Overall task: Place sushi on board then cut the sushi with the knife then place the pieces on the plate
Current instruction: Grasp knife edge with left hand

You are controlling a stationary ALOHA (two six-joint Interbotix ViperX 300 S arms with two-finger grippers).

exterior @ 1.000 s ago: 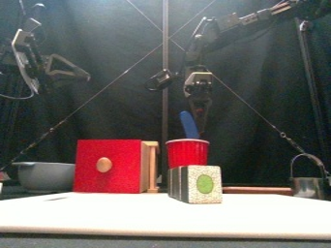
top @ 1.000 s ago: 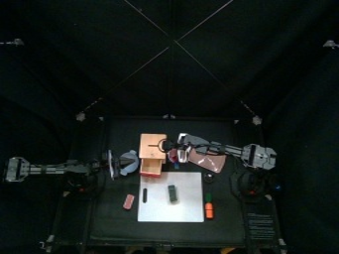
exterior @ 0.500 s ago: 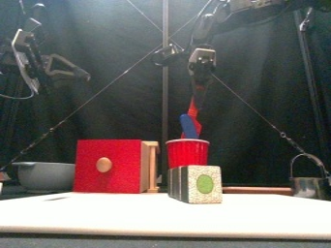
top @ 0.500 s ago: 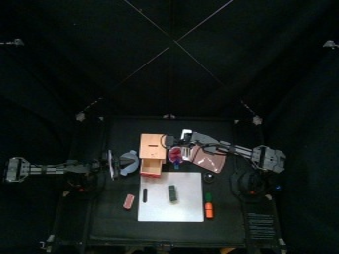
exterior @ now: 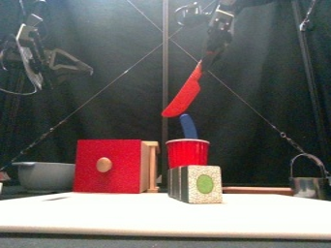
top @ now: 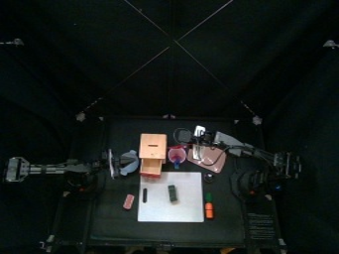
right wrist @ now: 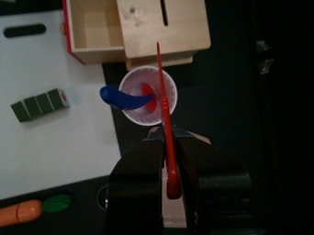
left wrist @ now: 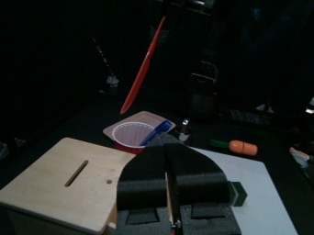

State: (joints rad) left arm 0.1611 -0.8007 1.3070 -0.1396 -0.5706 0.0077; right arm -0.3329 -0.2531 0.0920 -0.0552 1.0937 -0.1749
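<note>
My right gripper (exterior: 216,41) hangs high above the red cup (exterior: 188,153), shut on the handle of the red knife (exterior: 184,93). The blade slants down toward the cup and is clear of it. The blue knife (exterior: 189,124) still stands in the cup. The sushi roll (top: 172,191) lies on the white board (top: 185,203), in front of the cup. In the right wrist view the red knife (right wrist: 166,138) runs out from between my jaws over the cup (right wrist: 150,92). My left gripper (left wrist: 170,174) rests shut and empty by the wooden box (left wrist: 73,179), left of the cup.
The wooden box (top: 154,154) with its red drawer stands left of the cup. A blue-grey bowl (exterior: 45,174) sits far left and a metal pail (exterior: 308,179) far right. An orange toy (top: 208,209) lies at the board's front right. The pink tray (top: 216,156) lies under my right arm.
My right gripper went down to the cup, closed on the red knife and lifted it up and to the right, clear of the cup. The left arm stayed still.
</note>
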